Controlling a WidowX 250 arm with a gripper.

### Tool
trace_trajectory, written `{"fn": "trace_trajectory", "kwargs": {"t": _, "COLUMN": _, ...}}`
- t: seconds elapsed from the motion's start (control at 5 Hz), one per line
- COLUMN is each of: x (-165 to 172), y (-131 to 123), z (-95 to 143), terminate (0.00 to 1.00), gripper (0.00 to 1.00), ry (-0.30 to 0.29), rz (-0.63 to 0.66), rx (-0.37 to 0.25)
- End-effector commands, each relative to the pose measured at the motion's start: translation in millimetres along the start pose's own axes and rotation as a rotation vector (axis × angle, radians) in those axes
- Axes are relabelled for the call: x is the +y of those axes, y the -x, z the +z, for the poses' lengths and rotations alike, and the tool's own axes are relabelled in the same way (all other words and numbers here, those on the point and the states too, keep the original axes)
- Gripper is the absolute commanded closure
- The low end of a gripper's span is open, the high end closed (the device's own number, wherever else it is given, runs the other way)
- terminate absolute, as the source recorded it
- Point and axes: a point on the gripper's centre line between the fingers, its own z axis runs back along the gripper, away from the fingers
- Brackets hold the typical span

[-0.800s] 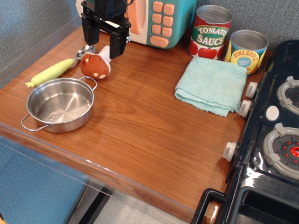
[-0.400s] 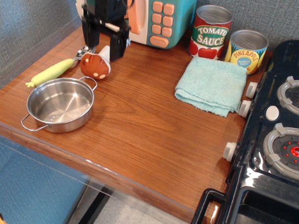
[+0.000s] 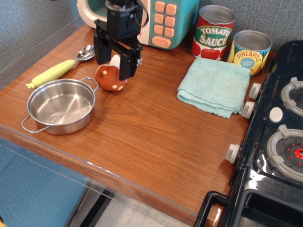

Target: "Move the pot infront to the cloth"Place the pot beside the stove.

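Hovering near the desk's back-left corner, in front of the microwave (image 3: 145,13): gripper (image 3: 113,56), jaws spread wide and gripping nothing, straddling the pale stem of a brown mushroom (image 3: 111,77) lying on its side.

Sitting upright and empty near the front-left corner, close to the front edge: pot (image 3: 60,106), one wire handle pointing toward the front edge, the other toward the mushroom just behind it.

Lying folded toward the back-right, well apart from the pot: cloth (image 3: 214,87), just in front of two cans (image 3: 213,32), its right side nearly meeting the white knobs of the stove (image 3: 282,148) running along the right edge.

Resting along the left edge, behind the pot: spoon (image 3: 85,53).
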Motion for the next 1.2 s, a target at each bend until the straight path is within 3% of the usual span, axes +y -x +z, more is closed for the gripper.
{"fn": "trace_trajectory", "kwargs": {"t": 0.0, "x": -26, "y": 35, "z": 29, "terminate": 0.00, "gripper": 0.00, "ry": -0.059, "rz": -0.070, "rx": -0.092}}
{"fn": "trace_trajectory", "kwargs": {"t": 0.4, "x": -35, "y": 65, "z": 0, "terminate": 0.00, "gripper": 0.00, "ry": -0.026, "rz": -0.009, "rx": -0.029}}
{"fn": "trace_trajectory", "kwargs": {"t": 1.0, "x": -38, "y": 73, "z": -40, "terminate": 0.00, "gripper": 0.00, "ry": 0.000, "rz": 0.047, "rx": 0.084}}
